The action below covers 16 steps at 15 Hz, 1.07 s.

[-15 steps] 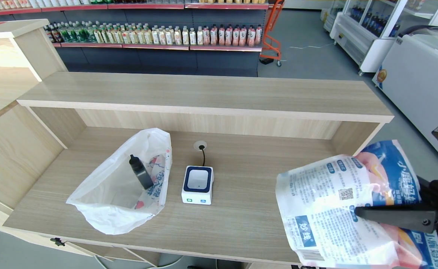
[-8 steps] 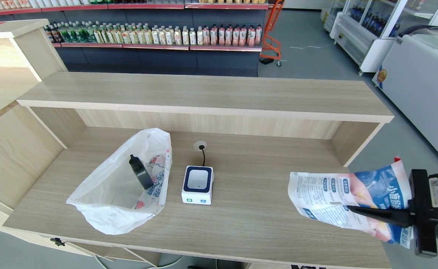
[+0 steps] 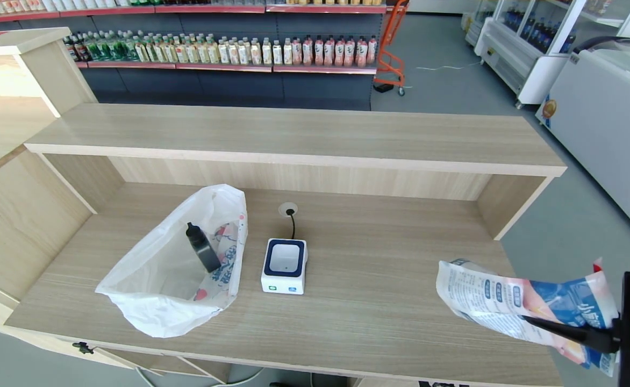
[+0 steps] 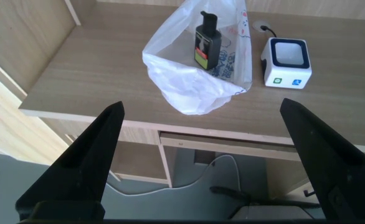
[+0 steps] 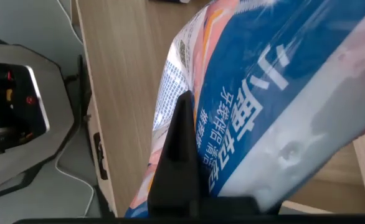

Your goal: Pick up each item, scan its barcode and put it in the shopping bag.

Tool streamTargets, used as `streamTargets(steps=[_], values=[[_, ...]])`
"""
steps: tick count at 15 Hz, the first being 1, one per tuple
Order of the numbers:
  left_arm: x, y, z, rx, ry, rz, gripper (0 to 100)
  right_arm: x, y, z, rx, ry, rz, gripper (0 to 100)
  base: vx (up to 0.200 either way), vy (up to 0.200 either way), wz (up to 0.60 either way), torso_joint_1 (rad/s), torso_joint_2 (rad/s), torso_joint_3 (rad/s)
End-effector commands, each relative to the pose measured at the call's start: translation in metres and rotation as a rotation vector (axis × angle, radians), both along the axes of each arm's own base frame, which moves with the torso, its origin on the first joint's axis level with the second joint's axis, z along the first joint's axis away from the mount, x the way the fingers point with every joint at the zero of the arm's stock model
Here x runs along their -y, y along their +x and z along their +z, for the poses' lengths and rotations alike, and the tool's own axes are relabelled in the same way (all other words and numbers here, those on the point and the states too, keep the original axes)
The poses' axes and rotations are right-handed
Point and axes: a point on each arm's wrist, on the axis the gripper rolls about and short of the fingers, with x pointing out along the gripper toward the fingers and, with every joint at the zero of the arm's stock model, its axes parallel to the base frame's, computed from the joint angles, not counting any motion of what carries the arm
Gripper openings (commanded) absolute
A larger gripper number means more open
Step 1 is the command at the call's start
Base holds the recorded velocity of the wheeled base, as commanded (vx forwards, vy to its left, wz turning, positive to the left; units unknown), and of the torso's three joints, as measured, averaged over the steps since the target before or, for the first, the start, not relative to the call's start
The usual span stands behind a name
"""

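Right hand (image 3: pixel 573 329) pinches a glossy, crinkled plastic packet (image 3: pixel 508 306), nearly flat above the right end of the wood-grain tabletop (image 3: pixel 374 301). Left hand (image 4: pixel 202 107) is spread. A thin white shopping bag (image 3: pixel 159 285) lies open beside a boxy scanner (image 3: pixel 284 265).

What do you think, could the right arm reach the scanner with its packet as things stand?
Probably yes: the right gripper holds the packet over the counter's right end, and only bare counter lies between it and the scanner; the shopping bag sits beyond.

Wooden counter (image 3: pixel 374 252) with shopping bag (image 3: pixel 156 285) and scanner (image 3: pixel 284 266), apparently corded.
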Motion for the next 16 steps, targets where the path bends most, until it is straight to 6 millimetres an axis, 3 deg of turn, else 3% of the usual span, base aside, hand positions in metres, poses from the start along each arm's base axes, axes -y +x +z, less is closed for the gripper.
streamTargets(steps=[1,6,12,16], values=[[0.000,0.000,0.000,0.000,0.000,0.000,100,0.002,-0.017,0.005,0.060,0.015,0.012,0,0.000,0.000,0.00,0.000,0.00,0.000],[0.000,0.000,0.000,0.000,-0.002,0.000,100,0.004,-0.028,0.006,0.070,0.047,0.002,0,0.000,0.000,0.00,0.000,0.00,0.000],[0.000,0.000,0.000,0.001,-0.006,0.000,100,0.005,-0.030,0.014,-0.056,0.235,-0.079,0,0.000,0.200,0.00,0.002,0.00,0.004],[0.000,0.000,0.000,0.000,-0.002,0.000,100,0.015,-0.027,0.006,-0.107,0.269,-0.203,0,0.000,0.200,0.00,0.001,0.00,0.002]])
